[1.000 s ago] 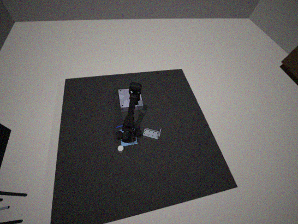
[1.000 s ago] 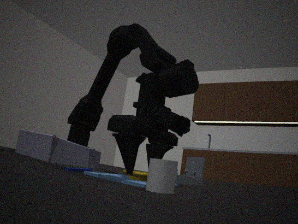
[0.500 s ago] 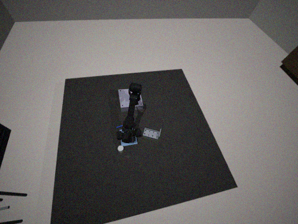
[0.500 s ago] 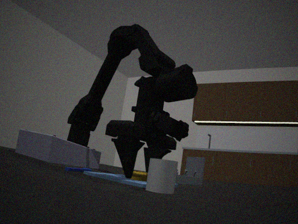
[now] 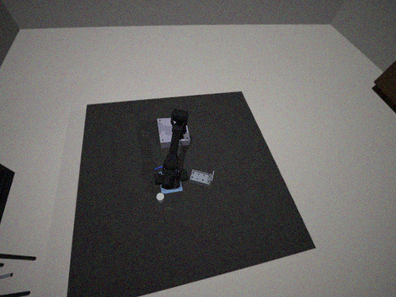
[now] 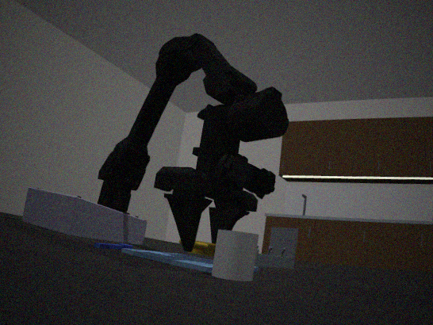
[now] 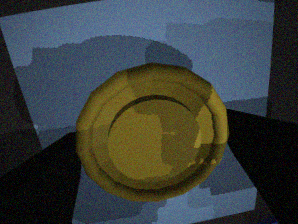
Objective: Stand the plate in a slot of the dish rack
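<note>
The yellow round plate [image 6: 204,248] [image 7: 150,145] lies flat, low over a light blue square mat [image 5: 172,190] [image 6: 166,258] [image 7: 220,45]. My gripper [image 6: 201,246] [image 7: 151,129] points down and is shut on the plate, one finger at each side of its rim. In the top view the arm hides the plate and the fingertips. The pale grey dish rack [image 5: 201,177] [image 6: 277,261] stands to the right of the gripper in the top view, with a taller rail at its right end.
A white cylinder [image 5: 160,196] [image 6: 235,255] stands close to the blue mat's front left corner in the top view. A dark blue stick [image 5: 158,167] [image 6: 113,246] lies behind the mat. A lavender box [image 5: 175,143] [image 6: 79,219] stands at the arm's base.
</note>
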Tool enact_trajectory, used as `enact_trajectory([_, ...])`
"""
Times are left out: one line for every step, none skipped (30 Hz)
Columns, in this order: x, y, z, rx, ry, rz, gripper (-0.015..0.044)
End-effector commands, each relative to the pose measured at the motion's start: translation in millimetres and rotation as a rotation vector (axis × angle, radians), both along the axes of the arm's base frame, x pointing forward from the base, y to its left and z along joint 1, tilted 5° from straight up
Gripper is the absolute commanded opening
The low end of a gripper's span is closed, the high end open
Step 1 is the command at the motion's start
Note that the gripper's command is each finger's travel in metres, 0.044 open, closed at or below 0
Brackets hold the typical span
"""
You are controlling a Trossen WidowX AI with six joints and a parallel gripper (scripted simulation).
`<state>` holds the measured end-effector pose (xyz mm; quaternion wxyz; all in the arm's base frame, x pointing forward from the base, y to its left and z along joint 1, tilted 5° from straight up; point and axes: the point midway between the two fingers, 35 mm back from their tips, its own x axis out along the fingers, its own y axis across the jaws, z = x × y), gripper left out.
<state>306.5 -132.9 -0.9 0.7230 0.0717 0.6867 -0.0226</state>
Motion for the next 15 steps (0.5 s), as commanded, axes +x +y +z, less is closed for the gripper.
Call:
enact_trajectory([5.5,-4.7,21.5,-0.006,-0.011,-0.002,0.0072])
enact_trajectory([6.1,-5.5,26.7,-0.006,-0.011,-0.002,0.0046])
enact_trajectory([6.5,-6.2,32.0,-0.006,-0.011,-0.002,0.0020])
enact_trajectory([7.0,-6.9,36.9,-0.007,-0.011,-0.002,0.0000])
enact_trajectory([7.5,-7.6,41.8,-0.007,-0.011,-0.002,0.0000])
enact_trajectory([7.8,-8.3,46.7,-0.007,-0.011,-0.002,0.0000])
enact_trajectory([8.1,-8.9,51.7,-0.007,-0.011,-0.002,0.0000])
enact_trajectory([8.3,-9.5,56.7,-0.007,-0.011,-0.002,0.0000])
enact_trajectory([8.4,-10.0,61.7,-0.007,-0.011,-0.002,0.0000])
enact_trajectory([8.4,-10.5,66.7,-0.007,-0.011,-0.002,0.0000])
enact_trajectory([8.4,-10.9,71.8,-0.007,-0.011,-0.002,0.0000])
enact_trajectory([8.2,-11.4,76.8,-0.007,-0.011,-0.002,0.0000])
enact_trajectory([8.0,-11.7,81.9,-0.007,-0.011,-0.002,0.0000])
enact_trajectory([8.2,-12.2,86.2,-0.007,-0.011,-0.002,0.0000])
enact_trajectory([8.4,-12.7,90.4,-0.007,-0.011,-0.002,0.0000])
